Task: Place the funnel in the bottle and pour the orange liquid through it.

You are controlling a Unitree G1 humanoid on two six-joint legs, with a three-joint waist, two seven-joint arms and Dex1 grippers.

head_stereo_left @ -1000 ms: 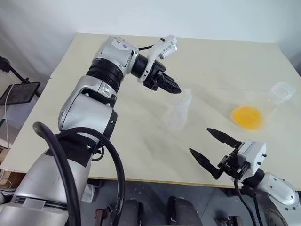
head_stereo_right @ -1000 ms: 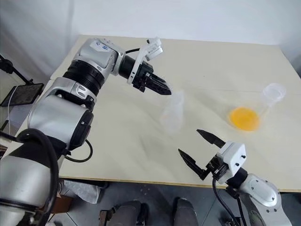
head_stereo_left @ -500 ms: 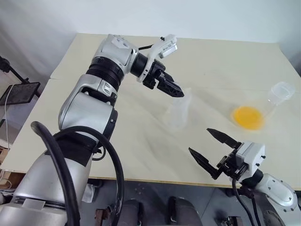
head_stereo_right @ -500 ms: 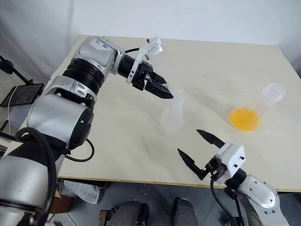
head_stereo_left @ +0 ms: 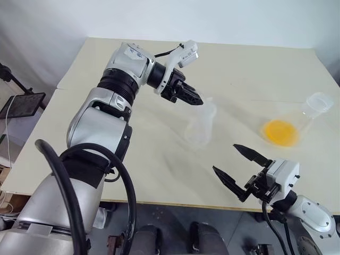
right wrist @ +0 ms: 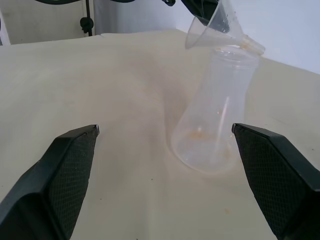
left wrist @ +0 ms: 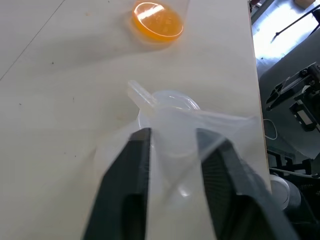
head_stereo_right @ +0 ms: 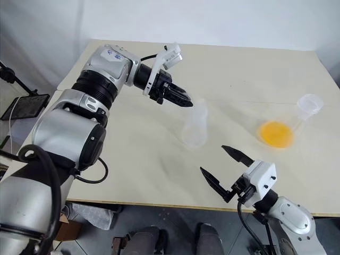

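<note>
On the table [head_stereo_left: 106,159], seen from the head, the left gripper [head_stereo_left: 194,99] hangs beside the bottle [head_stereo_left: 201,126]; the orange liquid [head_stereo_left: 280,132] lies well apart. Its wrist view shows the fingers [left wrist: 125,190] grasping the funnel [left wrist: 170,130]. From the right wrist, the right gripper [right wrist: 165,165] stands released, funnel tilted over the bottle neck.

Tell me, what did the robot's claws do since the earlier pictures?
Almost nothing moved. The left claw shifted a little near the bottle's neck and still pinches the clear funnel tilted over the bottle's mouth, not yet seated in it. The right claw stayed open and still. The bottle and the flask of orange liquid kept their places.
</note>
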